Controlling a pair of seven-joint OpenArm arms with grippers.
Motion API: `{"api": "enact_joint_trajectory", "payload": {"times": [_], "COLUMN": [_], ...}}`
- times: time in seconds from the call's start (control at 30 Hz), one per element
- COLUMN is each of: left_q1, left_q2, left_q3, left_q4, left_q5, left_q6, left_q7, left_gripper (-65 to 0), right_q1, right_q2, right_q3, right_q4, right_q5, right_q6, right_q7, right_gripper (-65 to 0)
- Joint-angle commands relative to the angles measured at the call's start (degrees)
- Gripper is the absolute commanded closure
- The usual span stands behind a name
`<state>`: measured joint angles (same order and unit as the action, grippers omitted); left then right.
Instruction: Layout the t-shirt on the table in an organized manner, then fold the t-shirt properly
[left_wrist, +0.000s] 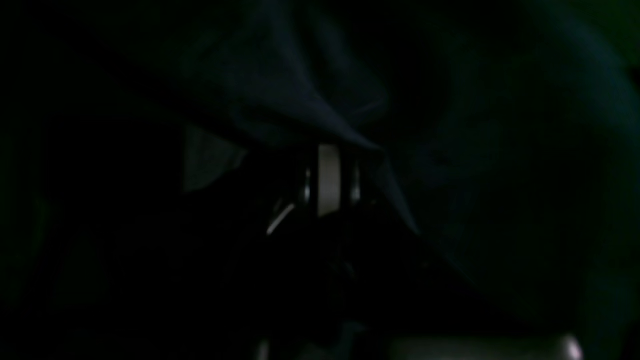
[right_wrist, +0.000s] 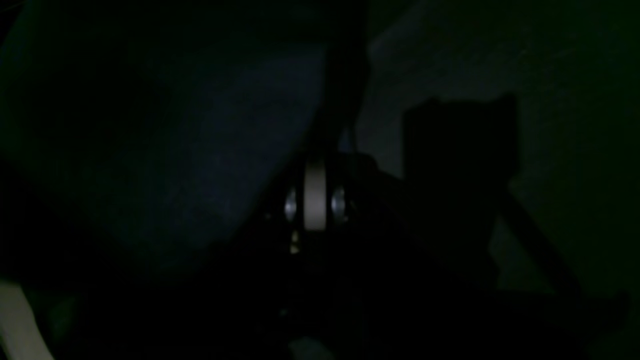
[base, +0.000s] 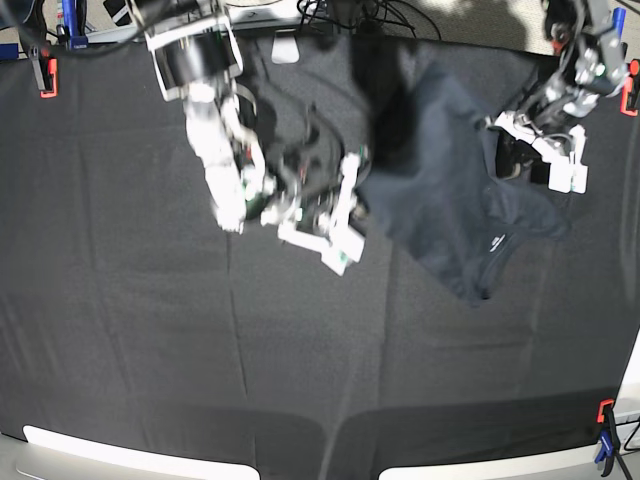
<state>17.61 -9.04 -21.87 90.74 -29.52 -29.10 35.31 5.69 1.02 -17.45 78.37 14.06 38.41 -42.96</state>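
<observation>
The dark navy t-shirt hangs bunched between my two grippers above the right half of the black table. Its small white neck label faces the camera low on the right. My right gripper, on the left in the base view, is shut on the shirt's left edge. My left gripper is shut on the shirt's upper right edge. Both wrist views are very dark. In each, navy cloth runs up from the closed fingertips of the left gripper and the right gripper.
Red clamps grip the tablecloth at the back corners, with a blue clamp at back left. Another clamp sits at the front right. Cables and equipment lie behind the back edge. A pale rim borders the front.
</observation>
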Motion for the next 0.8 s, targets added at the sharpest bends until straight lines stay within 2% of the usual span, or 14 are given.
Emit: {"api": "enact_joint_trajectory", "payload": {"times": [0.0, 0.17, 0.37, 0.5, 0.57, 0.67, 0.77], "left_q1": [-1.57, -6.34, -10.36, -11.28, -11.06, -10.43, -8.85], "left_q2": [-0.35, -0.37, -0.98, -4.09, -6.49, -9.86, -11.69], "left_q3": [-0.17, -0.17, -0.17, -0.17, -0.24, -0.24, -0.26], "left_q4": [-0.90, -7.10, -7.78, -7.45, -6.54, -4.37, -1.53], "left_q5": [-0.59, -0.57, -0.52, -0.57, -0.59, -0.59, -0.59], "left_q6": [-0.46, -0.50, -0.52, -0.55, -0.52, -0.48, 0.50], "left_q7": [-1.09, -3.02, -3.65, -3.65, -3.63, -2.73, -2.12], "left_gripper": [0.0, 0.0, 0.0, 0.0, 0.0, 0.0, 0.0], "right_q1": [-0.50, -7.06, -14.05, -15.87, -16.20, -16.20, -16.20], "right_q2": [-0.37, -0.37, -0.35, -0.04, -0.04, -0.07, -0.07], "right_q3": [-0.22, -0.31, -2.93, -2.51, -1.16, 2.34, 6.88], "right_q4": [2.36, 11.63, 19.12, 21.86, 23.37, 25.53, 27.19], "right_q5": [1.31, 1.33, 1.05, -0.66, -2.75, -3.85, -3.80], "right_q6": [1.27, 1.29, 1.31, 1.11, -0.17, -0.52, -0.52], "right_q7": [0.52, 0.48, 0.46, 0.44, 0.42, -0.02, -1.20], "right_gripper": [0.0, 0.0, 0.0, 0.0, 0.0, 0.0, 0.0]}}
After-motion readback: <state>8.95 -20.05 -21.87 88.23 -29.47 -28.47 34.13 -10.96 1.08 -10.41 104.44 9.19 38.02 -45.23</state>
